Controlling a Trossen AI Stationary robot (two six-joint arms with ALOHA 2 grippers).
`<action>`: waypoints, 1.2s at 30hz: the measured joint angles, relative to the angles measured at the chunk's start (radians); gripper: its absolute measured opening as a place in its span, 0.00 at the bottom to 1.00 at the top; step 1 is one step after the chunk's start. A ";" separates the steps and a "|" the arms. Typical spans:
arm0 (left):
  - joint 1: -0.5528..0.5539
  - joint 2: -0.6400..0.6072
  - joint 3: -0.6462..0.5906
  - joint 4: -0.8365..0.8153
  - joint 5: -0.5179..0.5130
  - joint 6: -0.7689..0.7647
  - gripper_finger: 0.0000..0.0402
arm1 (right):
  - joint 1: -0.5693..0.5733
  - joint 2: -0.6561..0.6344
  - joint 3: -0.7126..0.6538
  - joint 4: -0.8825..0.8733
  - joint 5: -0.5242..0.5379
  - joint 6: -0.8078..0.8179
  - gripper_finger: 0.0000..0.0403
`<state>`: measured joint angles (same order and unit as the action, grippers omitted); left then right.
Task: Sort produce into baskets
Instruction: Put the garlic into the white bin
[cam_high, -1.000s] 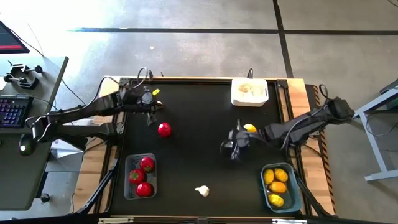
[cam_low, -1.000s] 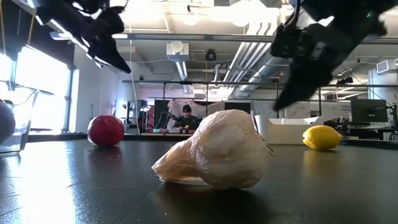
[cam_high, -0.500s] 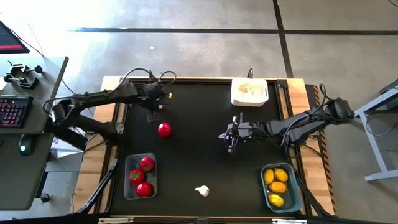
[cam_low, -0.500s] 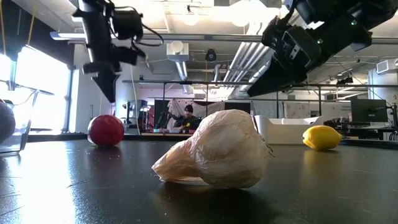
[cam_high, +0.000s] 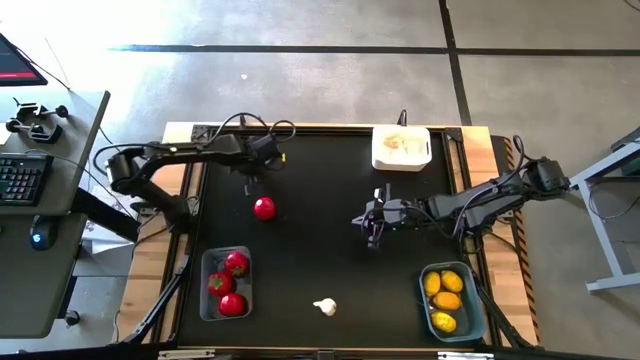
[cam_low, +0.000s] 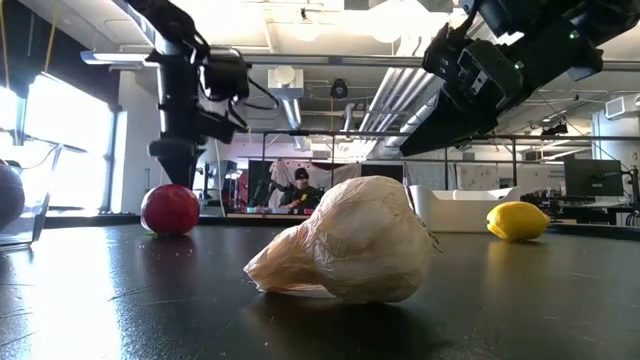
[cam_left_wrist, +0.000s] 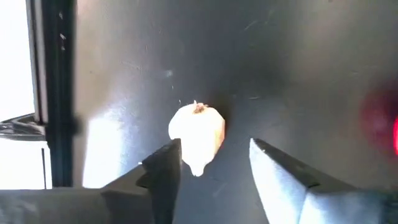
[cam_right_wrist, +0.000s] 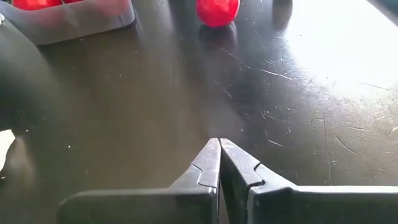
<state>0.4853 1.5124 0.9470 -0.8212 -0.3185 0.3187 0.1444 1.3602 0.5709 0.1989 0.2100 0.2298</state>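
The left gripper (cam_high: 249, 180) hung over the far left part of the black table (cam_high: 310, 250), its fingers (cam_left_wrist: 163, 171) parted and empty; in the left wrist view a white garlic bulb (cam_left_wrist: 197, 135) lay on the table just beyond the gap between them, untouched. The right gripper (cam_high: 372, 226) hovered near the middle of the table with its fingers (cam_right_wrist: 208, 167) pressed together, holding nothing. A loose red tomato (cam_high: 264, 208) sat just near of the left gripper, and the garlic bulb (cam_high: 325, 307) lay at the near edge. The clear basket (cam_high: 206, 290) at near left held three red tomatoes, the blue-grey basket (cam_high: 474, 300) at near right held yellow lemons, and the white basket (cam_high: 401, 147) stood at the far edge with pale pieces inside.
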 joint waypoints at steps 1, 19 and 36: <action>0.006 0.015 0.000 0.005 -0.001 -0.001 0.46 | 0.000 0.000 0.000 0.000 0.000 0.004 0.00; 0.111 0.204 -0.001 0.067 -0.041 -0.003 0.51 | 0.000 0.000 0.000 -0.037 0.023 0.023 0.00; 0.109 0.010 0.017 0.054 0.355 -0.042 0.18 | -0.001 0.000 0.000 0.038 0.028 0.026 0.00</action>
<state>0.5945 1.5229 0.9638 -0.7668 0.0364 0.2767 0.1438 1.3605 0.5709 0.2366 0.2381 0.2562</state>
